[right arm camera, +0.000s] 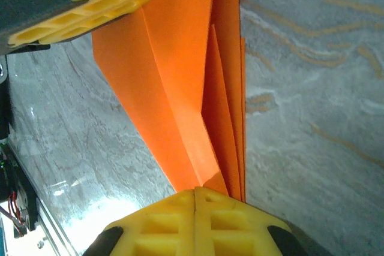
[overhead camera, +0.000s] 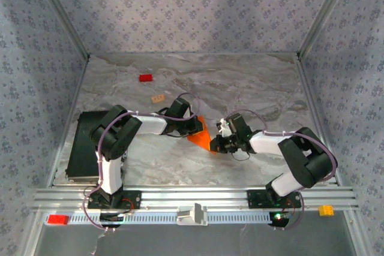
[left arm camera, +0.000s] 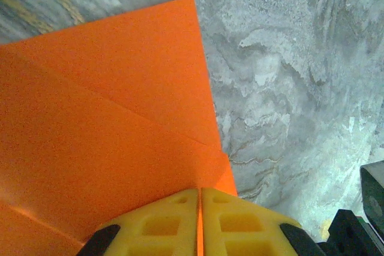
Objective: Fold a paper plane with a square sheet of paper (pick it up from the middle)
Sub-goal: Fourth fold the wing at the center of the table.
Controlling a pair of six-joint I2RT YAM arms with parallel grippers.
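Note:
The orange sheet of paper (overhead camera: pixel 201 135) is folded into a pointed, layered shape and sits between the two grippers at mid-table. My left gripper (overhead camera: pixel 194 126) is shut on its edge; a thin line of orange shows between the yellow fingertips (left arm camera: pixel 200 193), and the creased paper (left arm camera: pixel 108 118) spreads out ahead of them. My right gripper (overhead camera: pixel 216 144) is at the paper's near tip, jaws fully together (right arm camera: pixel 196 191) with no orange in the seam. The folded layers (right arm camera: pixel 186 88) run under its right finger. The left gripper's yellow fingers (right arm camera: pixel 102 4) clamp the paper's far end.
A small red block (overhead camera: pixel 146 78) and a small tan block (overhead camera: pixel 158 98) lie on the marble table (overhead camera: pixel 252 82) behind the left arm. A black box (overhead camera: pixel 81 145) sits at the left edge. Metal frame rails border the table on both sides.

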